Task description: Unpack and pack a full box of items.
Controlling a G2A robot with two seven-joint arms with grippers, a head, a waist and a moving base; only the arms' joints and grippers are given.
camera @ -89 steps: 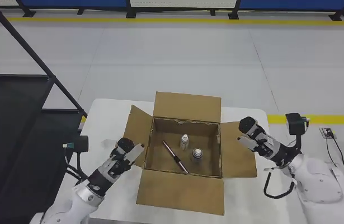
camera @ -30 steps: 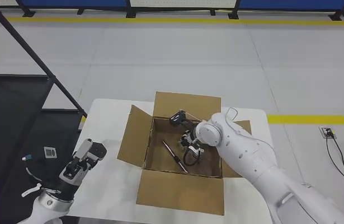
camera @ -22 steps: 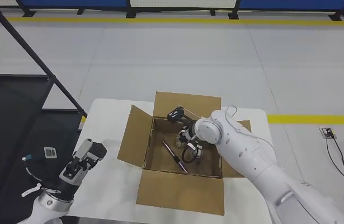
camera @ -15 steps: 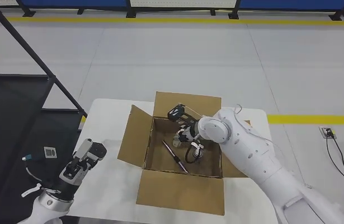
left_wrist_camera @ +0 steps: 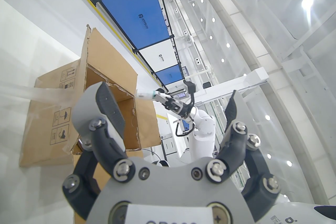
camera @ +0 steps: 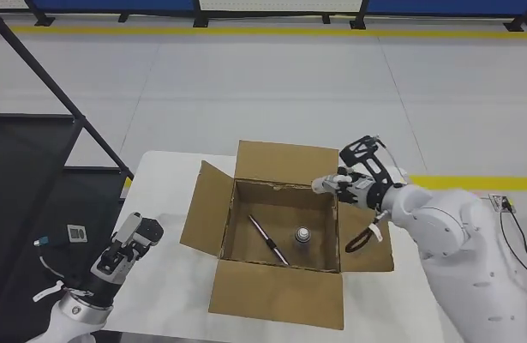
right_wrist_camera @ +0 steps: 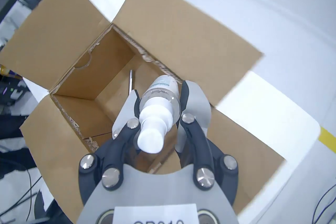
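Top view shows you the right gripper (camera: 330, 183) above the far right corner of the open box (camera: 276, 296), its fingers (right_wrist_camera: 194, 107) clamped on a small clear bottle (right_wrist_camera: 160, 100) with a white cap. Inside the box, a pen (camera: 268, 239) lies beside an upright can (camera: 302, 235). The left gripper (camera: 141, 230) hangs over the left side of the worktop (camera: 169, 184), fingers (left_wrist_camera: 109, 104) spread wide.
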